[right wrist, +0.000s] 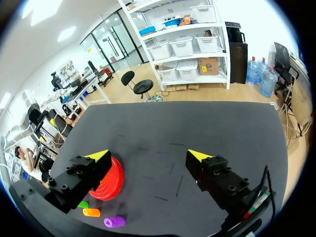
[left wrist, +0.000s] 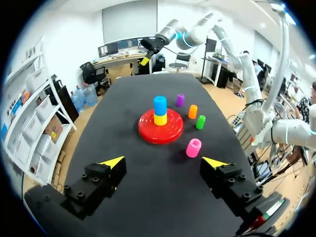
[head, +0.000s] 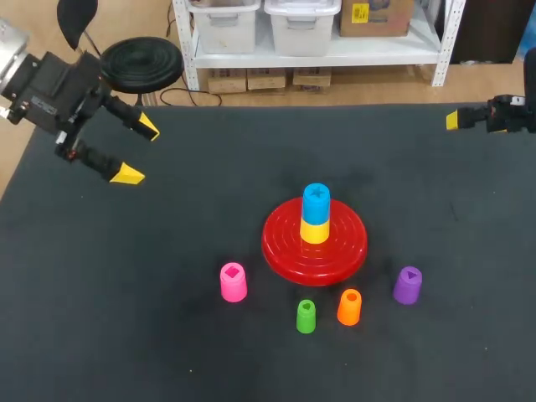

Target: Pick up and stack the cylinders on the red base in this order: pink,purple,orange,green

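- Pink cylinder [head: 233,282] stands upright on the table near the red base [head: 280,247], apart from its rim
- Green cylinder [head: 306,316], orange cylinder [head: 349,306] and purple cylinder [head: 408,285] stand in a loose arc along the same side of the base
- Yellow cylinder [head: 314,229] sits on the base with a blue cylinder [head: 316,201] on top
- Pink looks like hollow hard plastic: probably light, stiff and smooth, so it may slip; grip it across mid-body
- Left gripper [head: 138,151] is spread wide and empty, well apart from pink
- Right gripper [right wrist: 149,157] is also spread wide and holds nothing
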You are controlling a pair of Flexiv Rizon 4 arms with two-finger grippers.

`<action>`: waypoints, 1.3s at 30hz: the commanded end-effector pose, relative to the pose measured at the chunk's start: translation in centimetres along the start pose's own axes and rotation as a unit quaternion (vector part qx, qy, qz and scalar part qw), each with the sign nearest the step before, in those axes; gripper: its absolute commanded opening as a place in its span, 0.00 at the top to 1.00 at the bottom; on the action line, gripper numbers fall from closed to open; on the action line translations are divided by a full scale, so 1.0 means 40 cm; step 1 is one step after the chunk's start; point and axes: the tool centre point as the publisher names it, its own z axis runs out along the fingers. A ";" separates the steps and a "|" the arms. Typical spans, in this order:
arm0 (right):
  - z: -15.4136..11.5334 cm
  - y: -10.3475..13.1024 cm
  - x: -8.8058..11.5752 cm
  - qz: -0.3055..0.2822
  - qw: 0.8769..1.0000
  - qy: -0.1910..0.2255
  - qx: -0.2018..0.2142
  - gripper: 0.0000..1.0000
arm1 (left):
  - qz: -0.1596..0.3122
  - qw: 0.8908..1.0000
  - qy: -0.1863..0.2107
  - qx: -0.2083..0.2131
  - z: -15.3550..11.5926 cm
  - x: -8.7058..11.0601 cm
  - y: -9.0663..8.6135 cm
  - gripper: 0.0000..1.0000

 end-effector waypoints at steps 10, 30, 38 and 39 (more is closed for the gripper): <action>0.000 0.000 0.000 0.000 1.000 0.000 0.000 0.00 | 0.043 0.998 -0.033 0.033 0.038 -0.025 -0.023 0.00; 0.000 0.000 0.000 0.000 1.000 0.000 0.000 0.00 | 0.036 0.999 -0.025 0.025 0.046 -0.031 -0.031 0.00; -0.003 0.136 -0.018 -0.170 0.978 0.122 -0.022 0.00 | 0.036 0.999 -0.025 0.025 0.046 -0.031 -0.031 0.00; 0.003 0.168 -0.012 -0.192 0.971 0.141 -0.034 0.00 | 0.036 0.999 -0.025 0.025 0.046 -0.031 -0.031 0.00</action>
